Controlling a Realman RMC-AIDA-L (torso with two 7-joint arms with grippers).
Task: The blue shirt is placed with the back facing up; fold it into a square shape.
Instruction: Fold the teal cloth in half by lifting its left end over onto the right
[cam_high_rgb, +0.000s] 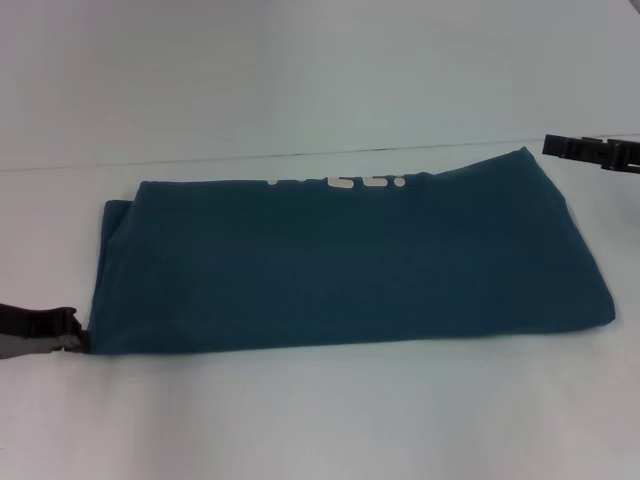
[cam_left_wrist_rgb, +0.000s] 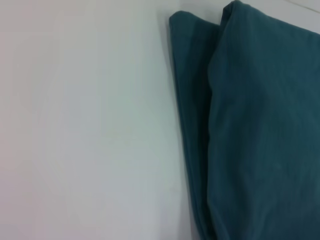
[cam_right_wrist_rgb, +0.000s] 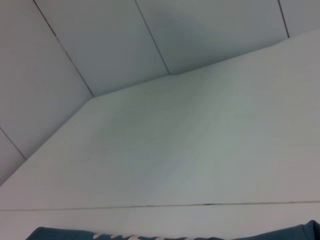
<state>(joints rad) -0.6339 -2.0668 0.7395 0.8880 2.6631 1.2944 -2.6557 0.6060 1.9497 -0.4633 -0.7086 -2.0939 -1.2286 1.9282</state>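
The blue shirt (cam_high_rgb: 350, 265) lies folded (a long band). Left gripper (cam_high_rgb: 72, 335) at its near-left corner, right gripper (cam_high_rgb: 585, 150) beyond its far-right corner; the right holds nothing, the left's grip can't be told. Fold 1 end over squarely.

Count: one blue shirt (cam_high_rgb: 350, 265), folded, on one white table (cam_high_rgb: 320, 420). Two grippers in head view: left gripper (cam_high_rgb: 68, 335) at near left, right gripper (cam_high_rgb: 580, 148) at far right.

left claw (cam_high_rgb: 45, 331): black, grey underside | right claw (cam_high_rgb: 595, 151): black, seemingly ribbed
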